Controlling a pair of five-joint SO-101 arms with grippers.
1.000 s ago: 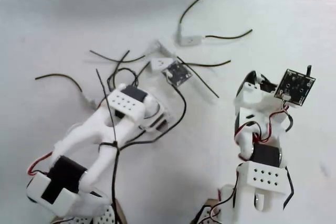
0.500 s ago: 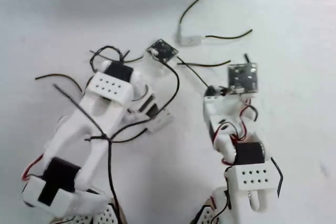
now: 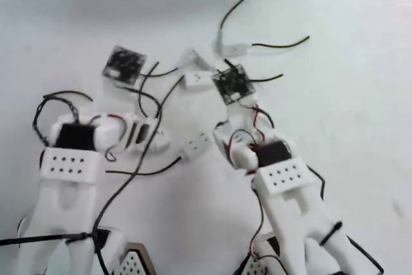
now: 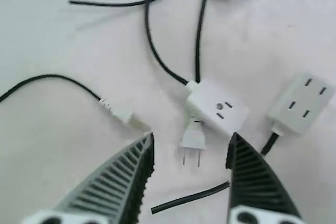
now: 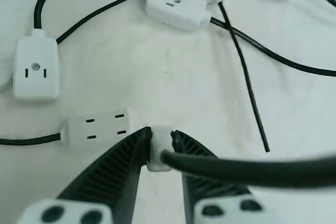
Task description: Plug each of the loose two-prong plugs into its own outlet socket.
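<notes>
My right gripper (image 5: pixel 160 139) is shut on a white plug (image 5: pixel 158 149) whose thick black cable runs off sideways. The plug's front is just short of the end of a white double outlet (image 5: pixel 97 127); its prongs are hidden. In the high view this gripper (image 3: pixel 217 136) sits just right of that outlet (image 3: pixel 195 145). My left gripper (image 4: pixel 191 148) is open, its ribbed fingers (image 4: pixel 134 174) on either side of a loose white two-prong plug (image 4: pixel 192 139) lying on the table. A single socket (image 4: pixel 219 106) lies just beyond that plug.
More white single sockets (image 5: pixel 35 69) (image 5: pixel 176 4) (image 3: pixel 233 49) and thin black cables (image 3: pixel 138 91) lie tangled across the middle of the white table (image 3: pixel 335 82). Another small plug end (image 4: pixel 124 115) lies by the left gripper. The table's right and far-left parts are bare.
Both arms have swung to the left. The right gripper came in from the right to the double outlet. The left arm left the middle for the left side.
</notes>
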